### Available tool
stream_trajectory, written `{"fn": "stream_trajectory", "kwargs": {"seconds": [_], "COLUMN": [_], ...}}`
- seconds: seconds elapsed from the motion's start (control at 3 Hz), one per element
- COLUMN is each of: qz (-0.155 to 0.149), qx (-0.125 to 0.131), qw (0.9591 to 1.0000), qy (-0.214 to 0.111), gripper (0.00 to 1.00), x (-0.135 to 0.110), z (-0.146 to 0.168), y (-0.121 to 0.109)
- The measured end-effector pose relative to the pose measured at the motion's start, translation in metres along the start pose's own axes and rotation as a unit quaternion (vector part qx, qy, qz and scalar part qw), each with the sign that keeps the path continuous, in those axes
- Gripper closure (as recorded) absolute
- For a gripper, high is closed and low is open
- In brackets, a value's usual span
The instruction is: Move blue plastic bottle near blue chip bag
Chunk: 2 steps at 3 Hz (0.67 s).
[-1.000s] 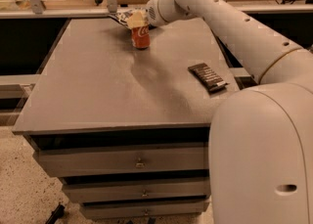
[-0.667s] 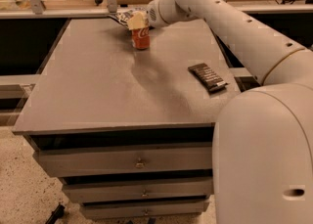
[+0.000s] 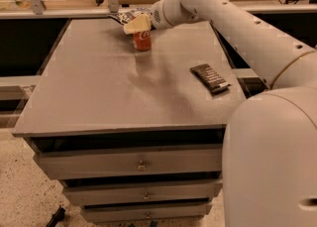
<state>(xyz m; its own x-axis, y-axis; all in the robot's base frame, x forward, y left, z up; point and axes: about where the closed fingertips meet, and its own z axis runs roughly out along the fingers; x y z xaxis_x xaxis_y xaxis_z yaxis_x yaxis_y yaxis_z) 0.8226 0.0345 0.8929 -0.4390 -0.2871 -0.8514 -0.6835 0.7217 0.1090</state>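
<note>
Camera view shows the gripper low over the table's far edge. It is not pinching the red can standing upright right beneath it. The blue chip bag lies just behind it.

One high camera, looking forward and down across the table.
It sits close on the near side, facing the far edge. The robot's white body fills the frame at 4 o'clock. Its arm stretches toward 12 o'clock, where the gripper hangs. Drawers show at 6 o'clock.
</note>
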Motion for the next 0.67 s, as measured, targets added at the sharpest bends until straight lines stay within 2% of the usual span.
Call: {"fn": "stream_trajectory", "kwargs": {"seconds": [0.67], "qz": [-0.024], "qx": [-0.021], "qw": [0.9992], "qy": [-0.023], "gripper": [0.00], "x": [-0.010], "z": [-0.030], "y": [0.003]}}
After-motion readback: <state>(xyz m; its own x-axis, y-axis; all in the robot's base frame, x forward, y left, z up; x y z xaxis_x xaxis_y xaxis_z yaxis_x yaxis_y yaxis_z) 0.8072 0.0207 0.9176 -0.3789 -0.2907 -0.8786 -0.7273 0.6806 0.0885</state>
